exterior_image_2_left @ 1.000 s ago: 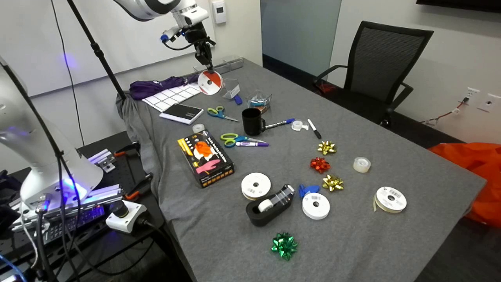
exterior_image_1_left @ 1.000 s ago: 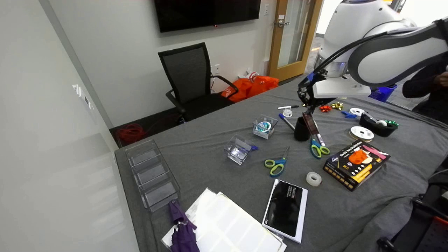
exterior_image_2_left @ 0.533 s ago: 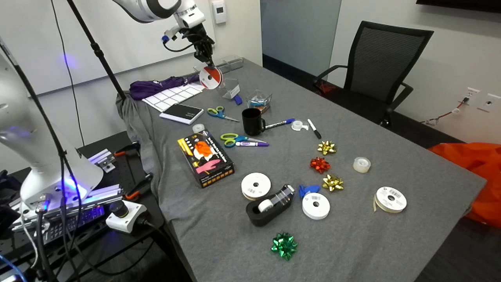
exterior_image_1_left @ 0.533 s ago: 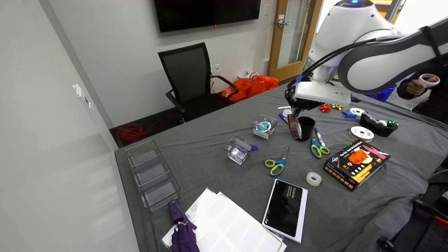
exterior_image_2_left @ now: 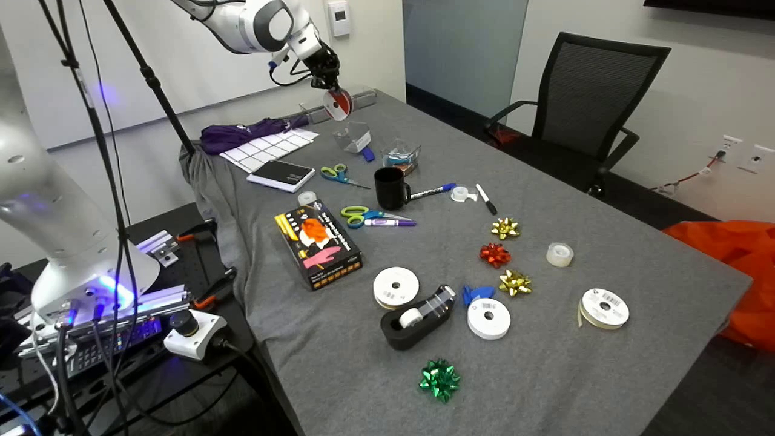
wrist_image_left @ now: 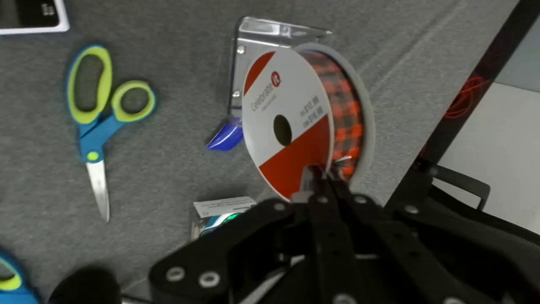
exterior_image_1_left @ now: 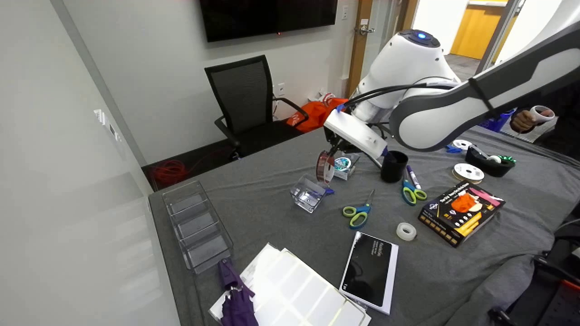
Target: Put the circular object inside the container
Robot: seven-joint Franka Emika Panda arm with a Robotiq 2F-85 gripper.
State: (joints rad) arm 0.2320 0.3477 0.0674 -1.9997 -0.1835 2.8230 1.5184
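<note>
"So, what's the claw (wrist_image_left: 322,173) got?"
"Clenched on the plaid ribbon spool (wrist_image_left: 306,116), held on edge in the air."
"How far along?"
"Picked up, I'd say. Lowering it into the nearby clear plastic bin (exterior_image_1_left: 308,200), likely the container, and letting go remain."

In an exterior view we identify a green bow (exterior_image_2_left: 440,380) near the black tape dispenser (exterior_image_2_left: 424,330); a purple marker (exterior_image_2_left: 396,223) lies just beside blue-and-green scissors (exterior_image_2_left: 372,215); we locate a black chair (exterior_image_2_left: 596,100) beyond the gray-covered table (exterior_image_2_left: 575,387)
</note>
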